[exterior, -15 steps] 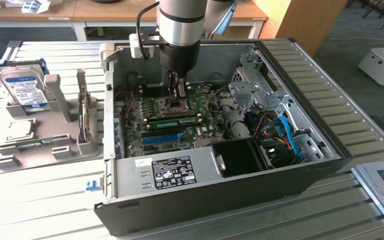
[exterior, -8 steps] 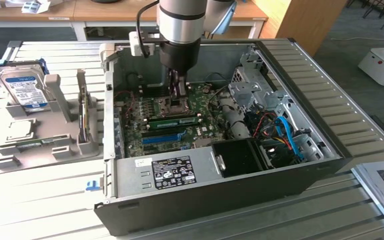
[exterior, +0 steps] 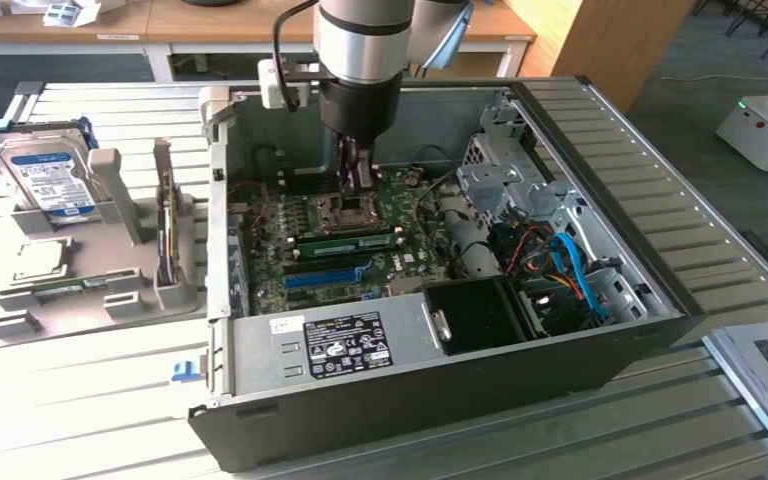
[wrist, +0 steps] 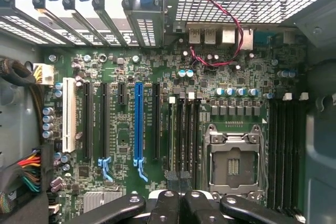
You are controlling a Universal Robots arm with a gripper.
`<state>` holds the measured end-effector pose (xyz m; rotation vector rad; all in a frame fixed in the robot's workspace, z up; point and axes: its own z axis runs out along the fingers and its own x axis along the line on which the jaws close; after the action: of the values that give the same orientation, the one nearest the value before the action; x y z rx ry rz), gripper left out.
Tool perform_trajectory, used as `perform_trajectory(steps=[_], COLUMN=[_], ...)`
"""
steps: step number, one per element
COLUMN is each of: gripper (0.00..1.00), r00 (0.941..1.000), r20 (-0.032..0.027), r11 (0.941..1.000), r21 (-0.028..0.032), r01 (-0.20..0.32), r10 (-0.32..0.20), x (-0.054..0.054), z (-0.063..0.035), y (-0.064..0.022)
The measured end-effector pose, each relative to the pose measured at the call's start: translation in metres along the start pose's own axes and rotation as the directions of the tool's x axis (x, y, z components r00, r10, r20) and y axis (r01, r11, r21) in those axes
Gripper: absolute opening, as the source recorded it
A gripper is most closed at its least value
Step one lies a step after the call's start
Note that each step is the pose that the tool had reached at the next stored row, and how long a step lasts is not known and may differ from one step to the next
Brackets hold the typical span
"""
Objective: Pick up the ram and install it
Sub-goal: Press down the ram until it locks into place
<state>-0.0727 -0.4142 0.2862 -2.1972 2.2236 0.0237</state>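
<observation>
Gripper (exterior: pixel 355 178) closed, fingers (wrist: pixel 167 205) pressed together in the wrist view with nothing between them. Hanging from the arm (exterior: pixel 364 50) inside the open computer case (exterior: pixel 598 340), above the motherboard (exterior: pixel 404 265), close over the processor socket (exterior: pixel 337 212).

Ram (exterior: pixel 344 241) not held. Lying lengthwise in a slot on the motherboard, just beside the processor socket and between it and the blue slot (exterior: pixel 324 276), below the fingertips and apart from them. Cannot tell from the exterior view whether fully pressed home. In the wrist view, a bank of black slots (wrist: pixel 181 129) running away from the closed gripper (wrist: pixel 181 205), with the processor socket (wrist: pixel 233 163) on one side and the blue slot (wrist: pixel 139 124) on the other; ram hard to pick out there edge-on.

Red wires (wrist: pixel 231 35) looped across the far edge of the motherboard (wrist: pixel 121 129). Power supply (exterior: pixel 344 340) with a black label at the near end of the case.

Outside the case, toward the exterior view's left, a grey stand (exterior: pixel 117 290) on the slatted table (exterior: pixel 91 410), with a hard drive (exterior: pixel 44 175) upright at its back.
</observation>
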Motion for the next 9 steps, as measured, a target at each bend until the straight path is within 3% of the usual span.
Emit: perform_trajectory(steps=[9], gripper=[0.10], r00=[1.0000], r20=[0.0000], r11=[1.0000], r21=[-0.0002], r01=[0.000], r10=[0.000], x=[-0.0001], z=[-0.0036], y=[-0.0003])
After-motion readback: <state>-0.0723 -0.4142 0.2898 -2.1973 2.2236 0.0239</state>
